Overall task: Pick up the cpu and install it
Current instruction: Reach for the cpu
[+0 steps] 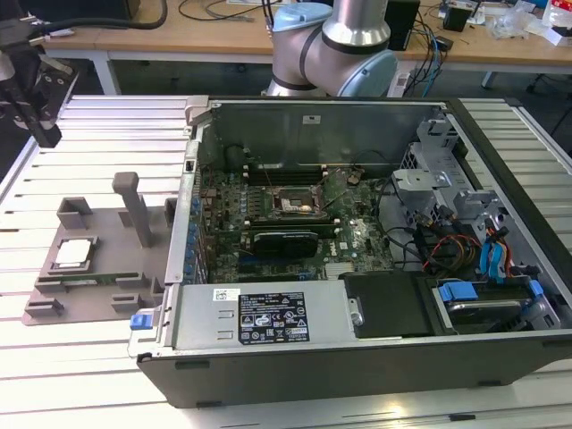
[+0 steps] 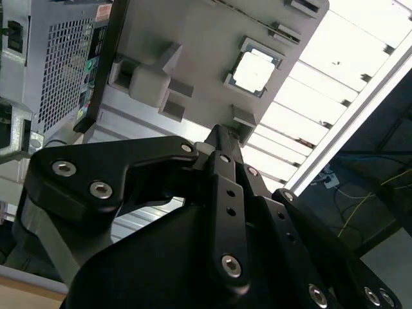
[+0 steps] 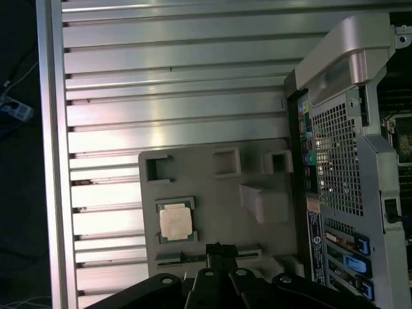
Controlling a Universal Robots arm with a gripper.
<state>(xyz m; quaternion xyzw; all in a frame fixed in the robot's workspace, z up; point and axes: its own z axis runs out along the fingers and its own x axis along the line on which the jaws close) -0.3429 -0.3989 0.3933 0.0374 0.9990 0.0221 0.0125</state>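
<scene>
On the grey holder (image 3: pixel 215 193): the cpu (image 3: pixel 175 221) lies flat in its square recess, silvery top up; the holder sits on the slatted tabletop (image 1: pixel 63 366), just beside the open computer case (image 1: pixel 259 317)
Above the tabletop: the pincer (image 2: pixel 219 132) hangs clear of the cpu, well apart from it in the exterior view, toward that view's left and far side
Pincer state: clenched, the tips pressed together with nothing between them (both wrist views show the tips meeting)
Inside the case: the dark socket (image 1: pixel 299 204) with its metal frame waits on the board; whether the frame is raised is too small to tell
Step in hand: by my reading, the approach for the pick; the chip is not yet lifted and the install is not begun
What the pick calls for: as I judge it, the tips parted wider than the chip, centred over it and squared to its edges, then a straight descent past the recess walls to take the thin rim
Care needed: a level grip, I would say, since a tilted chip could catch on the recess
</scene>
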